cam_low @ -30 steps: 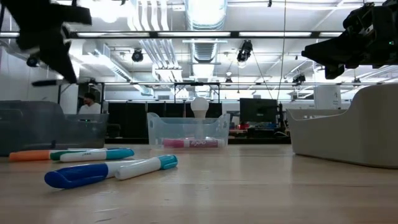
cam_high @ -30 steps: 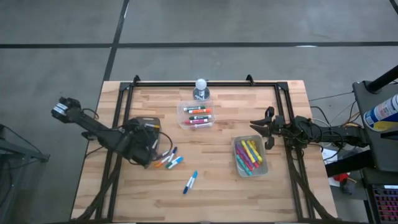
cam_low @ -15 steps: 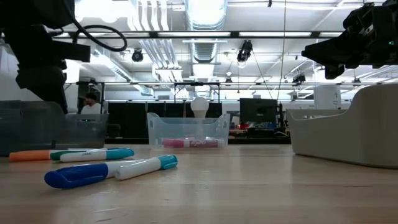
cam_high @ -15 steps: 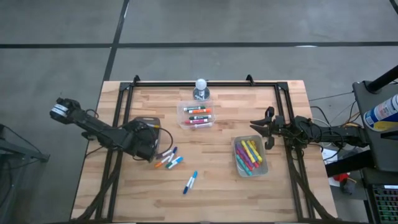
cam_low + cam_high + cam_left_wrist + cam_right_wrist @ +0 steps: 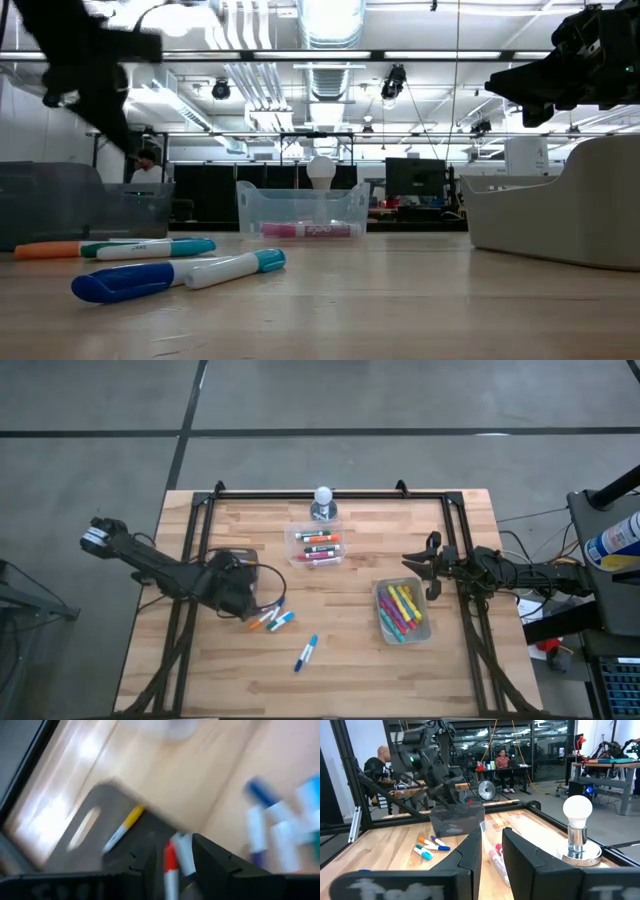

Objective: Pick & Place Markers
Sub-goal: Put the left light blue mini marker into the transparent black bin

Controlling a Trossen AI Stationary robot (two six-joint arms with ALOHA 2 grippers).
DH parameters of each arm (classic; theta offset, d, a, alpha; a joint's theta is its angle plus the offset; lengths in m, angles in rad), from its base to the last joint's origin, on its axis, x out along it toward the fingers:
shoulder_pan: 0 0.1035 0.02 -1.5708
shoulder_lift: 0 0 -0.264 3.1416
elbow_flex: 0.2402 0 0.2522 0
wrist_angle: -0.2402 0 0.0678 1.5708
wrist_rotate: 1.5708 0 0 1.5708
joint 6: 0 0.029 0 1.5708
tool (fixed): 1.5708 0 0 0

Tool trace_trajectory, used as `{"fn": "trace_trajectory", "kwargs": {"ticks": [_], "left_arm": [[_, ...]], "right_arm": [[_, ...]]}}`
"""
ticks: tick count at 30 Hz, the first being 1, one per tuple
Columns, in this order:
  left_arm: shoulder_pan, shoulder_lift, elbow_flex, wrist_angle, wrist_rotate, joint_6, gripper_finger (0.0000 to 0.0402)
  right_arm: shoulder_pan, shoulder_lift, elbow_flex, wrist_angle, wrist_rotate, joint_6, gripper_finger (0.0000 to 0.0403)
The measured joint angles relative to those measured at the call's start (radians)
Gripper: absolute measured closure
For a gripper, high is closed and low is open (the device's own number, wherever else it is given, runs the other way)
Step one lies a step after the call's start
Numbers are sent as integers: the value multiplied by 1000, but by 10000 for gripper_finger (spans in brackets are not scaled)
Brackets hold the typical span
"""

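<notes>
Where it hung higher a second ago, the left gripper (image 5: 238, 588) now sits over the grey tray (image 5: 95, 815), fingers parted around a red marker (image 5: 170, 865); the right gripper (image 5: 420, 575), narrowly parted, stays put.

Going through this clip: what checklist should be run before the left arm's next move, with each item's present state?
1. Left gripper over the dark grey tray: ok.
2. Yellow marker lying in the tray: ok.
3. Red marker released from the left gripper: cannot tell.
4. All markers off the table: not ok; a loose cluster lies beside the tray, and a blue marker lies apart.
5. Right gripper open, empty, waiting at the table's right side: ok.
</notes>
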Motion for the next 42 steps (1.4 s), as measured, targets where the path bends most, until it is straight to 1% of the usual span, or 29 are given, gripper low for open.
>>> {"fn": "trace_trajectory", "kwargs": {"ticks": [3, 6, 8, 10, 11, 14, 24, 27, 36, 42], "left_arm": [[-10, -1, 59, 88, 25, 40, 282], [-27, -1, 82, 268, 63, 101, 282], [-36, 0, 75, 403, 95, 145, 282], [-40, 8, 60, 500, 130, 176, 282], [-39, 15, 50, 534, 149, 192, 282], [-42, 54, 18, 596, 160, 207, 282], [-58, 298, 18, 617, 164, 218, 282], [-59, 350, 29, 618, 164, 206, 282], [-59, 445, 29, 619, 160, 174, 282], [-63, 470, 29, 637, 165, 180, 282]], "right_arm": [[0, 0, 0, 0, 0, -1, 335], [0, 0, 0, 0, 0, 1, 335], [0, 0, 0, 0, 0, -1, 335], [0, 0, 0, 0, 0, -1, 335], [0, 0, 0, 0, 0, 0, 335], [0, 0, 0, 0, 0, -1, 335], [0, 0, 0, 0, 0, -1, 335], [0, 0, 0, 0, 0, 0, 335], [0, 0, 0, 0, 0, 0, 335], [0, 0, 0, 0, 0, 0, 335]]}}
